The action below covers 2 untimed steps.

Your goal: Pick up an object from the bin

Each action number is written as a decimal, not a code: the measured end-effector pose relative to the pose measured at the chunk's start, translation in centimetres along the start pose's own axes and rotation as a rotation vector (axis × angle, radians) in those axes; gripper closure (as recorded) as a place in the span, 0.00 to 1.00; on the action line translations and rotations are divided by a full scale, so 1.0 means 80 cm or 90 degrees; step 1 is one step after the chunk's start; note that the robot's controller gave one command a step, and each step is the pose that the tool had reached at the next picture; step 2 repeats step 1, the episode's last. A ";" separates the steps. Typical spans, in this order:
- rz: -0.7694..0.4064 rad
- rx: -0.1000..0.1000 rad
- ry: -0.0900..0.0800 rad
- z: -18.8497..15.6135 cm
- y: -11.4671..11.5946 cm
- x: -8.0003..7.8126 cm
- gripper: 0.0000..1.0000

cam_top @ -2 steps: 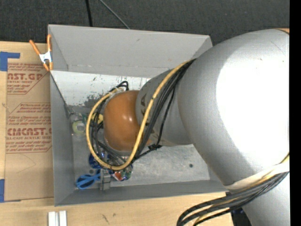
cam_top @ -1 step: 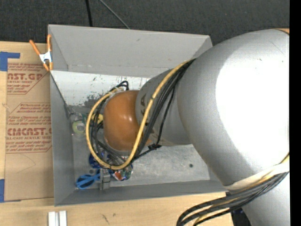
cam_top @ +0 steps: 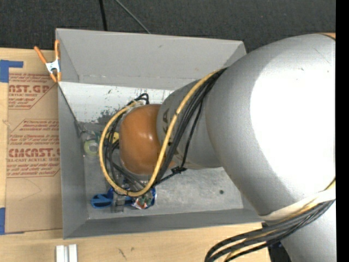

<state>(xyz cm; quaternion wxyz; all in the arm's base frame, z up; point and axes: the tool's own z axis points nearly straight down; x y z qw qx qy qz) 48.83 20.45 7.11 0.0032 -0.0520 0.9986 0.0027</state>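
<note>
My gripper (cam_top: 123, 185) is low in the bin's front left part, and just its dark body peeks out from under the wrist. Right below it, against the front wall, lies a blue plastic thing (cam_top: 102, 200) with a grey piece on it. Beside that, to the right, sits a small thing with red, white and green patches (cam_top: 145, 201). I cannot tell whether the gripper touches either. A small pale, roundish, see-through thing (cam_top: 90, 147) lies by the left wall, apart from the gripper.
The arm, with its orange cover and yellow and black cables, reaches in from the right and hides the middle and right of the bin. Bare grey floor shows at the front right and along the speckled back.
</note>
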 end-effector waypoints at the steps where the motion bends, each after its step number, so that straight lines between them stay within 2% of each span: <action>1: 0.000 0.002 0.003 -0.011 0.001 -0.001 1.00; 2: 0.000 0.002 0.003 -0.011 0.001 -0.001 1.00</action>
